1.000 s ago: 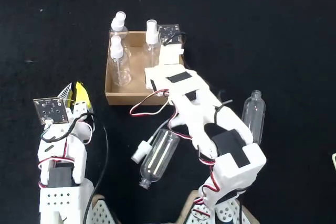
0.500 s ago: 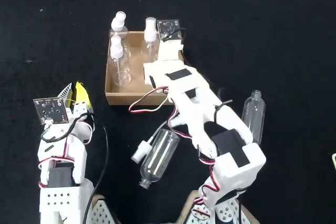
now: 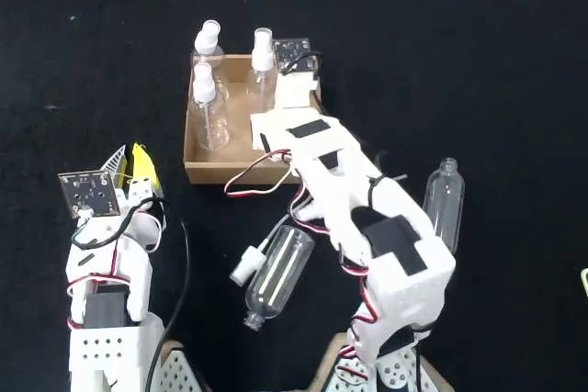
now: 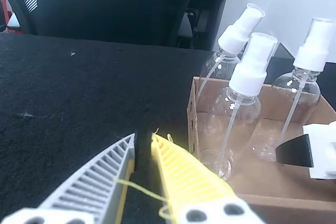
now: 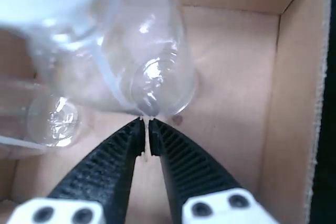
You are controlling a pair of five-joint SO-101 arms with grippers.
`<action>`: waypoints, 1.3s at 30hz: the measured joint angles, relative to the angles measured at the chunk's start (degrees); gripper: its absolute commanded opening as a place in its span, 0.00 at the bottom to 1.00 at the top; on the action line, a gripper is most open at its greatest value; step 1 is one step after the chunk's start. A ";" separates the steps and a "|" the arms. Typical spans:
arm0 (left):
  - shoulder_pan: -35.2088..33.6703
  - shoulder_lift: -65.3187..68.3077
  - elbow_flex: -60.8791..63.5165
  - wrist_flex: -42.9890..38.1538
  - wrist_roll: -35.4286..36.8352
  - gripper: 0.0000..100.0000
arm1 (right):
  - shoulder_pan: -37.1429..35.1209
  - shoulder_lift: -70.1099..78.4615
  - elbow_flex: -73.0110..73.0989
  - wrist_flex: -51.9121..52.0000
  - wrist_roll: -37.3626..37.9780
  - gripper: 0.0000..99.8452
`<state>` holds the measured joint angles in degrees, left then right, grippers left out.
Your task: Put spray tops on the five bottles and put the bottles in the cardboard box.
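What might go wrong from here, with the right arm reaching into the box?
1. The right gripper is shut, its tips right at the base of a capped bottle in the box. Pulling out carelessly could topple that bottle onto its neighbours.
2. The lying bottle and loose spray top rest close beside the right arm. A sweep back might knock them away.

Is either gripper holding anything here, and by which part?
Nothing is held. The right gripper, shut, points at a bottle in the cardboard box; the left gripper is shut and empty.
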<state>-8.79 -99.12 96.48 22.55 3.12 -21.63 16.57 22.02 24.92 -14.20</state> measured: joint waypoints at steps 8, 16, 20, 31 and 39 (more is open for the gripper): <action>0.00 0.00 0.00 0.00 0.00 0.05 | 0.00 0.00 0.00 -1.05 0.00 0.01; 0.00 0.00 0.00 0.00 0.00 0.05 | 0.09 2.37 -2.46 -2.29 0.00 0.01; 0.00 0.00 0.00 0.00 0.00 0.05 | 0.09 2.37 -2.55 -2.29 0.00 0.01; 0.00 0.00 0.00 0.00 0.00 0.05 | 0.00 2.46 -3.43 -2.64 0.00 0.01; 0.00 0.00 0.00 0.00 0.00 0.05 | 0.00 2.46 -3.43 -4.75 0.00 0.01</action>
<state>-8.79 -99.12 96.48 22.55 3.12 -21.63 19.03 18.59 20.18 -14.20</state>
